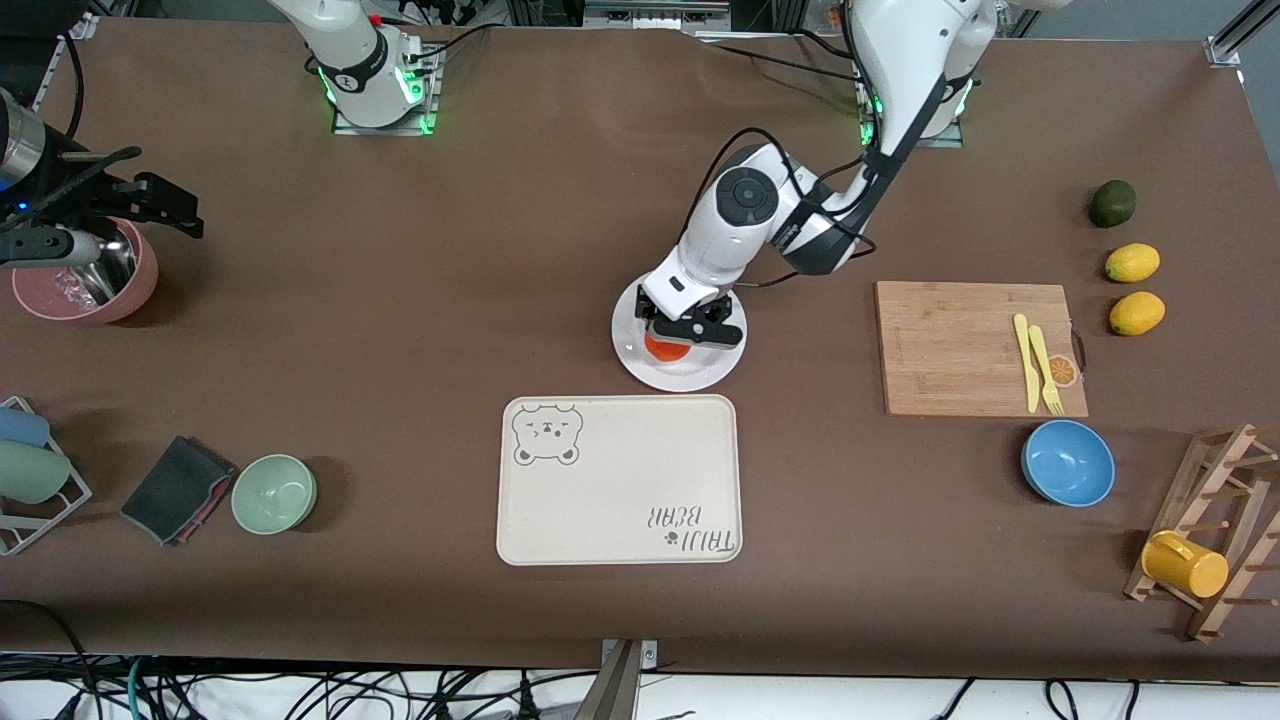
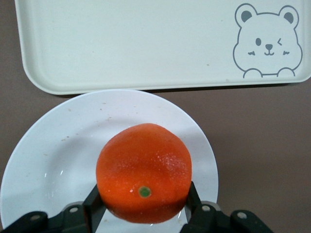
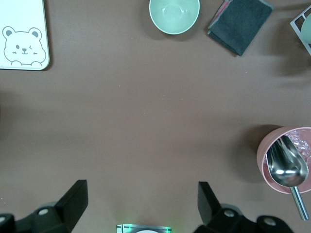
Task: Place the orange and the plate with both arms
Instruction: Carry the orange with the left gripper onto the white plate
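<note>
A cream bear-print tray anchors the middle of the brown table, and everything here is placed against it. Farther from the front camera than the tray, just beside its long edge, sits the white plate, which the left wrist view shows reaching the tray's rim.

Over the plate, the left gripper reaches down from its base at the top of the scene, its two fingers closed against either side of the orange. The fruit sits low over the plate's well; whether it rests on the china cannot be told.

The right gripper waits well apart from the tray, toward the right arm's end of the table, above a pink bowl holding a metal scoop; its fingers stand wide apart with nothing between them.

By the look of it, the step in hand is setting the orange on the plate. The next move likely calls for the left fingers to part and lift straight up, gently enough that the round fruit does not roll toward the rim.
</note>
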Robot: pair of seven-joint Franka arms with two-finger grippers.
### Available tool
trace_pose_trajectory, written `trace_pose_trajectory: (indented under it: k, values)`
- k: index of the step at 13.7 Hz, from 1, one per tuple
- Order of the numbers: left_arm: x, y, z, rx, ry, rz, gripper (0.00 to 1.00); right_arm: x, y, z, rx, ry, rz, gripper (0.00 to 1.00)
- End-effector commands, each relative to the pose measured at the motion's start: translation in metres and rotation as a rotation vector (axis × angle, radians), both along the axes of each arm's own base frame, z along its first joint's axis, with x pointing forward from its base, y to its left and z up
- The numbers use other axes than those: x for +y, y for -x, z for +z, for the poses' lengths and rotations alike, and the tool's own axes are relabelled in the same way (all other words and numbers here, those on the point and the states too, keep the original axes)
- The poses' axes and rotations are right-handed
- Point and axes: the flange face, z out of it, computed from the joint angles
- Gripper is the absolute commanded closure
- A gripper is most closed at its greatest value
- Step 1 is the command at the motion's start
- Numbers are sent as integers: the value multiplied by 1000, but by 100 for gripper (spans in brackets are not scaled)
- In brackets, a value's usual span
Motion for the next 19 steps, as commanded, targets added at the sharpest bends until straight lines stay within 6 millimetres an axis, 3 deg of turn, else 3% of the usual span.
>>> trace_pose_trajectory:
  k: [1,2,3,4,6,9,10,11,12,14,15,17,19]
  values:
    - [10,-14,6,35,-34,26,100,4,0,5,7,-17,17,0]
    - [15,-15,4,45,-45,31,98,6,-1,3,8,-19,20,0]
    - [21,-18,0,49,-53,45,90,12,-5,-3,12,-20,24,0]
    - [21,-15,-5,61,-59,56,74,22,-6,-4,7,-19,35,0]
    - [8,0,-11,81,-68,86,71,40,-12,-11,1,-20,64,0]
    - [6,6,-19,99,-78,105,67,62,-12,-30,68,-20,111,0]
    - [6,7,-24,105,-82,106,58,70,-9,-32,88,-19,117,0]
    - [5,9,-29,111,-86,105,39,73,-8,-32,93,-18,120,0]
    - [-2,16,-33,115,-92,93,29,73,-10,-39,108,-19,125,0]
    - [2,10,-42,118,-101,112,24,73,-11,-42,114,-34,125,0]
    - [-1,13,-44,121,-104,112,23,74,-11,-47,137,-34,129,0]
    - [-1,13,-40,116,-105,131,0,84,-8,-49,163,-47,139,0]
    - [0,12,-28,103,-98,138,0,95,-11,-66,204,-94,153,0]
